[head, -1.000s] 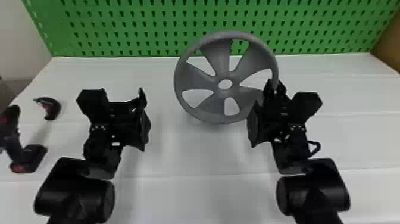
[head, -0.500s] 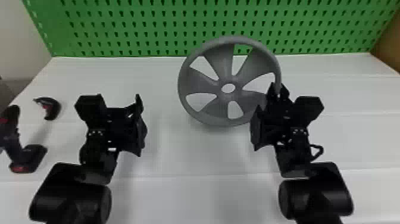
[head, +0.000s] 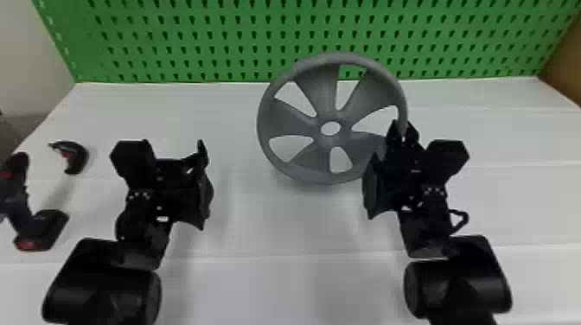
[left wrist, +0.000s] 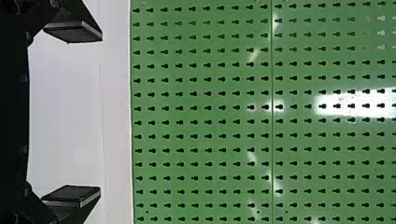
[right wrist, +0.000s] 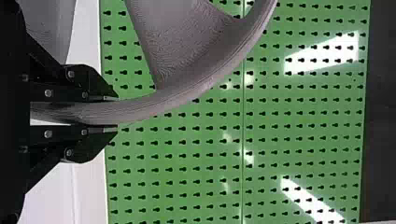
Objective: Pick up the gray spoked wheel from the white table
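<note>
The right claw (head: 402, 129) is pinching the gray spoked wheel (head: 322, 90). Its two flat black fingers (right wrist: 88, 86) squeeze the rim (right wrist: 159, 105), one on each side, low on the wheel's right side. The wheel is tipped up, like a big plate standing on its edge and leaning a bit. It is over the white table (head: 281, 285), with a soft shadow under it. I can't tell if its bottom touches the table.

The wheel has a round hole in the middle, with wide, flat spokes going out to the rim. You can see bits of white table and green board through its gaps.

The left claw (head: 173, 149) is well apart from the wheel, to its left and closer to us. Its black fingers (left wrist: 72, 32) are spread wide, with nothing in between.

Far to the left of the wheel, past the left claw, a small curved black and red thing (head: 78, 157) is on the table. A bigger black and red tool (head: 41, 227) sits even farther left of the wheel, and closer to us.

Behind the wheel stands a green board (head: 229, 43) full of little holes. Far off to the wheel's right, at the back, is a brown side (head: 566, 65). Back on its left is a pale wall (head: 34, 56).
</note>
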Action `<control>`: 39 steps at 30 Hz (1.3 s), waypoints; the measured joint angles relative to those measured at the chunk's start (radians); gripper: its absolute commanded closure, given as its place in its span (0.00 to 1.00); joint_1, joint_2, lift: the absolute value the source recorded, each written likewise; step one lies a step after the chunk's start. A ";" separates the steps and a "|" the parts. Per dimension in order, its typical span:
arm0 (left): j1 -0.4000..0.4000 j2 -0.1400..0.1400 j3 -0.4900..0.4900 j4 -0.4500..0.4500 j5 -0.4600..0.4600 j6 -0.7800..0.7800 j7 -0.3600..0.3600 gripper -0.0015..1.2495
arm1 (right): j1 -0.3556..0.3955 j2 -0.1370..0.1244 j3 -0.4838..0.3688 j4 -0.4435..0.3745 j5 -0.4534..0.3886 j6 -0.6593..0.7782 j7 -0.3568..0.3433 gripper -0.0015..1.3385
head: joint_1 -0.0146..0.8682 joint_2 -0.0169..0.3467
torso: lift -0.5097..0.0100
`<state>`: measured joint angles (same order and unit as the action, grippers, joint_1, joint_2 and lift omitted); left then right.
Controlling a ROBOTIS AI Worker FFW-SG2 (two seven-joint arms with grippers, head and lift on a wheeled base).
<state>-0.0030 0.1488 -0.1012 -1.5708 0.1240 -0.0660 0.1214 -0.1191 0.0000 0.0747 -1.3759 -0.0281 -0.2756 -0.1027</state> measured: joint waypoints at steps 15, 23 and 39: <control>-0.004 0.000 -0.001 0.000 -0.003 0.000 0.000 0.10 | -0.002 -0.002 0.006 0.004 -0.001 -0.001 0.000 0.80 | 0.89 0.16 | 0.78; -0.005 0.000 0.000 0.000 -0.003 0.000 0.000 0.10 | -0.001 -0.002 0.005 0.005 -0.001 -0.001 0.000 0.80 | 0.89 0.16 | 0.78; -0.011 0.000 -0.003 0.000 -0.008 0.000 0.000 0.10 | -0.005 -0.003 0.005 0.005 -0.005 0.000 0.000 0.80 | 0.89 0.16 | 0.78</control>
<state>-0.0139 0.1488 -0.1043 -1.5706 0.1163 -0.0660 0.1212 -0.1242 -0.0031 0.0798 -1.3713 -0.0327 -0.2761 -0.1028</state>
